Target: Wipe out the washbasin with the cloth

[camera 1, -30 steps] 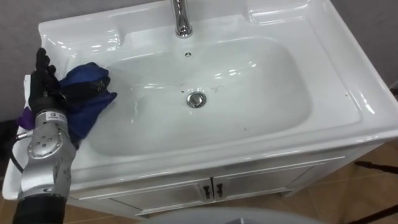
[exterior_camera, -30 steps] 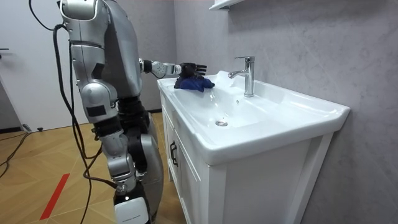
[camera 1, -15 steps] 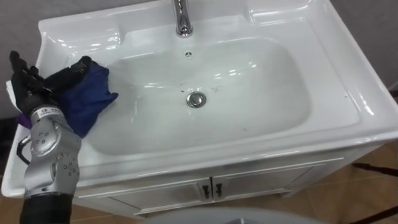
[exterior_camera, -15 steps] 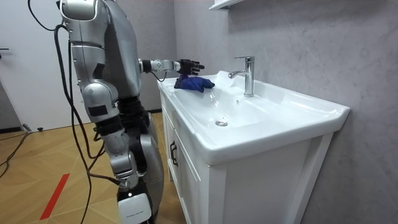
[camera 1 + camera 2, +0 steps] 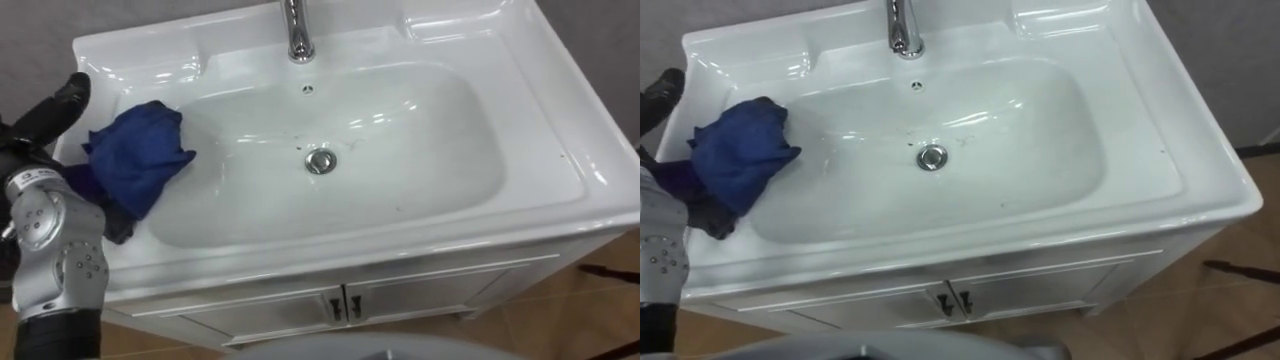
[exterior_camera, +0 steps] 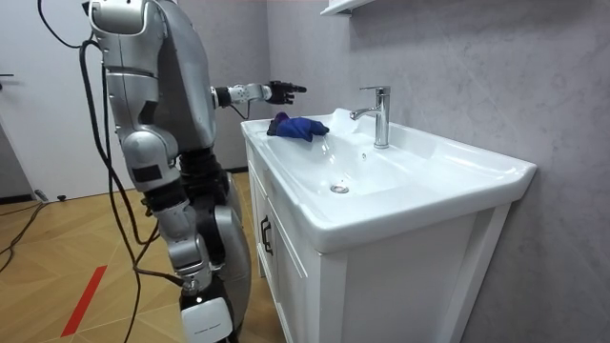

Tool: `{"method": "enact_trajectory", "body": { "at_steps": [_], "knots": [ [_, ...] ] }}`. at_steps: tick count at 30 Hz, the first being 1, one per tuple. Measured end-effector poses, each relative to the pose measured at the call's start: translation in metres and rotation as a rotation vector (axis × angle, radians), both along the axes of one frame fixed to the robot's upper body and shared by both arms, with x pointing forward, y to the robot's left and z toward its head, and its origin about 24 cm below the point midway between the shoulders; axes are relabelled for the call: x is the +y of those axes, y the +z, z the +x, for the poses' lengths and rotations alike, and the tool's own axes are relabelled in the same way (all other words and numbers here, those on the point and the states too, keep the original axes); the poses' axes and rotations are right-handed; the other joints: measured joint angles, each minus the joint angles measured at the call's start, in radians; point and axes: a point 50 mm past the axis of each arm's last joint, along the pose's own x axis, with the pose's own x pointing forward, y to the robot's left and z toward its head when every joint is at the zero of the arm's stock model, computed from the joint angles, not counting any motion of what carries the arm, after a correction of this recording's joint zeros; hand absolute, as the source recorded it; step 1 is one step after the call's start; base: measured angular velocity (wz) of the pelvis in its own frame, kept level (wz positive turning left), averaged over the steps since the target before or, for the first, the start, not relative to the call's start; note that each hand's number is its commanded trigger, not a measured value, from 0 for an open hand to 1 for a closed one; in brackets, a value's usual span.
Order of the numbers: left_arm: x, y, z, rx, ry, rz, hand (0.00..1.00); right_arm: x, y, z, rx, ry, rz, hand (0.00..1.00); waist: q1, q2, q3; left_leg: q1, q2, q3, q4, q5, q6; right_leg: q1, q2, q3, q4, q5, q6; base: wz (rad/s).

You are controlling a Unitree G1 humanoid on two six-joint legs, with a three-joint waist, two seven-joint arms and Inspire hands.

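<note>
- Lifted off since a second ago, the left robot hand (image 5: 62, 103) is no longer on the blue cloth (image 5: 140, 160), which lies where it was.
- From the room view, that robot hand (image 6: 276, 91) hangs in the air above the basin's end nearest the robot, fingers straight and spread, holding nothing. The robot stands upright at that end, and a shelf (image 6: 348, 6) sits high on the wall.
- From the eye views, the blue cloth is bunched on the left rim of the basin (image 5: 560, 150), with one edge spilling down the bowl's left slope.
- Count: three cloths, one faucet (image 5: 297, 35), one drain (image 5: 320, 160), and two cabinet doors (image 5: 400, 295), each with a dark handle.
- Upright on the back rim, the faucet stands well apart from the cloths. The drain sits mid-bowl, to the cloths' right.
</note>
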Motion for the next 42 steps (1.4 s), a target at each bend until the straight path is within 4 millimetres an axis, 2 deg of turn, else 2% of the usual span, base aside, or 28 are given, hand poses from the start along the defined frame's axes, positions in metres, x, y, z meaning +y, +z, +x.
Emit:
{"method": "enact_trajectory", "body": {
  "at_steps": [5, 8, 13, 16, 19, 22, 23, 25, 27, 31, 33, 34, 37, 41, 42],
  "knots": [
    [0.003, 0.014, -0.001, 0.009, 0.031, 0.147, 0.0, 0.001, 0.0, -0.005, 0.012, -0.013, 0.014, 0.0, 0.01, 0.005, -0.0009, -0.001, -0.001, -0.017, 0.002, 0.0, 0.0, 0.005, -0.003, -0.023, -0.015, 0.0, 0.0, 0.1],
    [0.008, 0.016, -0.004, 0.013, 0.066, 0.175, 0.0, 0.001, 0.0, -0.006, 0.016, -0.012, 0.014, 0.0, 0.015, 0.003, -0.0002, 0.0, -0.001, -0.018, 0.002, 0.0, 0.0, 0.011, -0.003, -0.026, -0.015, 0.0, 0.0, 0.03],
    [0.021, 0.021, -0.011, 0.016, 0.129, 0.196, 0.0, 0.0, 0.0, -0.008, 0.021, -0.013, 0.008, 0.0, 0.049, 0.0, 0.0013, -0.001, -0.003, -0.018, -0.001, 0.0, 0.0, 0.018, -0.005, -0.026, -0.015, 0.0, 0.0, -0.01],
    [0.028, 0.018, -0.018, 0.034, 0.171, 0.191, 0.0, -0.003, 0.001, -0.007, 0.013, -0.023, -0.011, 0.0, 0.067, -0.001, 0.001, -0.006, -0.008, -0.037, -0.001, 0.0, 0.0, 0.022, -0.01, -0.041, -0.017, -0.002, 0.003, 0.18],
    [0.037, -0.001, -0.027, 0.13, 0.236, 0.171, 0.0, -0.007, 0.002, -0.002, 0.0, -0.018, -0.034, 0.0, 0.08, 0.001, 0.0007, -0.01, -0.016, -0.056, 0.002, 0.0, 0.0, 0.028, -0.018, -0.054, -0.018, -0.007, 0.008, 0.17],
    [0.044, -0.026, -0.05, 0.256, 0.29, 0.146, 0.0, -0.009, 0.003, 0.003, -0.012, -0.01, -0.04, 0.0, 0.098, 0.0, -0.001, -0.02, -0.019, -0.07, 0.004, 0.001, 0.001, 0.025, -0.022, -0.07, -0.018, -0.009, 0.009, 0.14],
    [0.048, -0.033, -0.059, 0.296, 0.311, 0.14, 0.0, -0.009, 0.003, 0.003, -0.009, -0.009, -0.039, 0.0, 0.101, -0.004, -0.0038, -0.027, -0.02, -0.079, 0.007, 0.001, 0.001, 0.017, -0.024, -0.081, -0.019, -0.011, 0.008, 0.28],
    [0.055, -0.042, -0.071, 0.348, 0.352, 0.128, 0.0, -0.009, 0.003, 0.003, -0.008, -0.01, -0.04, 0.0, 0.12, -0.006, -0.0059, -0.039, -0.022, -0.099, 0.012, 0.001, 0.001, 0.016, -0.026, -0.099, -0.025, -0.011, 0.008, 0.26],
    [0.065, -0.059, -0.099, 0.454, 0.43, 0.097, 0.0, -0.01, 0.003, 0.003, -0.018, -0.034, -0.043, 0.0, 0.134, -0.004, -0.01, -0.034, -0.024, -0.108, 0.011, 0.001, 0.002, 0.03, -0.027, -0.109, -0.033, -0.011, 0.008, 0.13],
    [0.069, -0.074, -0.128, 0.523, 0.522, 0.016, 0.0, -0.011, 0.004, 0.002, -0.018, -0.058, -0.043, 0.0, 0.169, -0.007, -0.0115, -0.046, -0.028, -0.127, 0.014, 0.001, 0.002, 0.031, -0.031, -0.133, -0.035, -0.013, 0.01, 0.15],
    [0.069, -0.087, -0.146, 0.592, 0.556, -0.03, 0.0, -0.013, 0.004, 0.002, -0.02, -0.077, -0.044, 0.0, 0.175, -0.007, -0.0118, -0.052, -0.032, -0.134, 0.02, 0.002, 0.003, 0.032, -0.036, -0.143, -0.034, -0.015, 0.012, 0.2],
    [0.069, -0.096, -0.16, 0.642, 0.585, -0.061, 0.0, -0.014, 0.004, 0.001, -0.012, -0.082, -0.046, 0.0, 0.179, -0.003, -0.0145, -0.053, -0.036, -0.14, 0.023, 0.002, 0.003, 0.035, -0.04, -0.152, -0.033, -0.016, 0.013, 0.16],
    [0.066, -0.112, -0.19, 0.754, 0.644, -0.116, 0.0, -0.016, 0.005, 0.0, -0.011, -0.1, -0.048, 0.0, 0.18, -0.012, -0.0131, -0.054, -0.044, -0.166, 0.027, 0.003, 0.004, 0.048, -0.047, -0.174, -0.033, -0.021, 0.017, 0.22],
    [0.05, -0.136, -0.233, 0.878, 0.745, -0.262, 0.0, -0.02, 0.007, 0.004, -0.035, -0.127, -0.054, 0.0, 0.181, -0.01, -0.0153, -0.057, -0.05, -0.173, 0.031, 0.003, 0.006, 0.049, -0.054, -0.185, -0.031, -0.027, 0.021, 0.11],
    [0.047, -0.138, -0.238, 0.887, 0.755, -0.279, 0.0, -0.02, 0.006, 0.004, -0.036, -0.132, -0.052, 0.0, 0.181, -0.01, -0.0152, -0.059, -0.05, -0.174, 0.03, 0.004, 0.007, 0.049, -0.055, -0.188, -0.031, -0.027, 0.021, 0.11]
  ]
}}
